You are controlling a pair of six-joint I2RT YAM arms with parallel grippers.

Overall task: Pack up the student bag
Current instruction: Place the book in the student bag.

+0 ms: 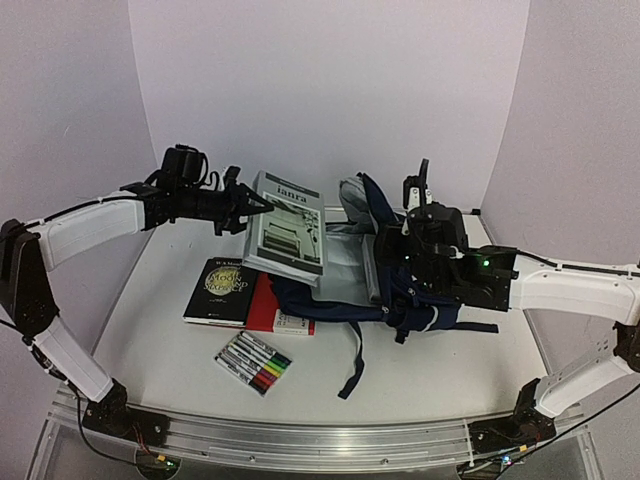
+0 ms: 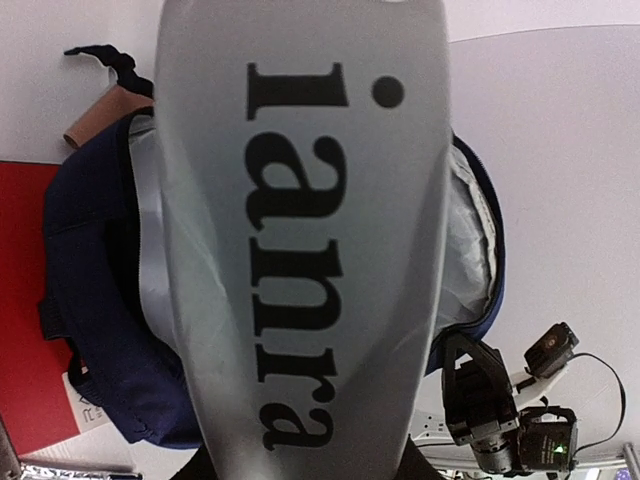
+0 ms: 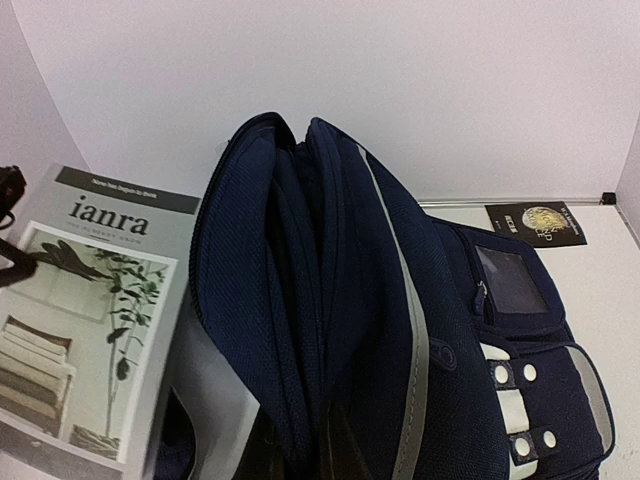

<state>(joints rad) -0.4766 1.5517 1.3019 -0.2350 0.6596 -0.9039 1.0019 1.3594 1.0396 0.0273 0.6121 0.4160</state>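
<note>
The student bag (image 1: 420, 300), navy with grey lining, lies on its side mid-table with its mouth facing left. My right gripper (image 1: 392, 245) is shut on a fold of the bag's upper opening edge (image 3: 300, 330) and holds it raised. A grey "ianra" magazine (image 1: 287, 228) hangs tilted just left of the bag's mouth, with my left gripper (image 1: 243, 205) shut on its left edge. In the left wrist view the magazine (image 2: 300, 250) fills the middle and hides the fingertips. The bag's grey-lined opening (image 2: 150, 250) shows behind it.
A black book (image 1: 220, 285) rests on a red book (image 1: 272, 310) left of the bag. A pack of coloured markers (image 1: 253, 362) lies near the front. A dark strap (image 1: 352, 365) trails forward from the bag. White walls enclose the table.
</note>
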